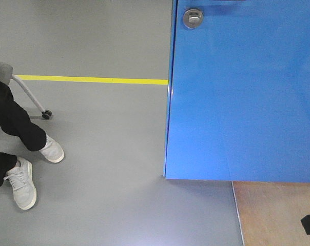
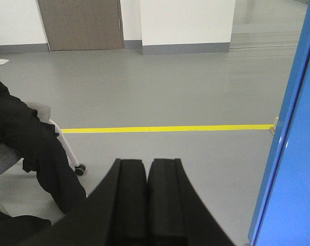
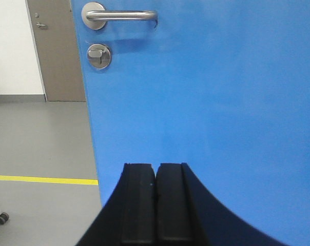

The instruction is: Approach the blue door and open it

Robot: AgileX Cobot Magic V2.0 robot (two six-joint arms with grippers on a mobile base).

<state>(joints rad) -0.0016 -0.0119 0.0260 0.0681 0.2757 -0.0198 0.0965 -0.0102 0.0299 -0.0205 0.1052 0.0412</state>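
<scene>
Both sets of jaws are clenched on nothing. The right gripper (image 3: 155, 205) points straight at the blue door (image 3: 206, 102), its pads pressed together, with the lever handle (image 3: 121, 15) and the round thumb-turn lock (image 3: 99, 55) above and to the left of it. The left gripper (image 2: 147, 205) is likewise closed and empty, aimed past the door's edge (image 2: 288, 133) at open grey floor (image 2: 170, 87) and a yellow floor line (image 2: 165, 128).

The door fills the right of the front view (image 1: 247, 102), standing close ahead, its lock at the top of frame — the handle itself is cut off there.

The main risk, as I judge it: with the jaws closed, the right arm can only press on the lever, not grasp it, and a closed tip could slip off the smooth round bar. The glossy panel is near enough that a forward reach might bump it first.

A seated person (image 1: 21, 154) on a wheeled chair (image 1: 34, 97) sits to the left — a swinging door or turning base could come near their feet.
</scene>
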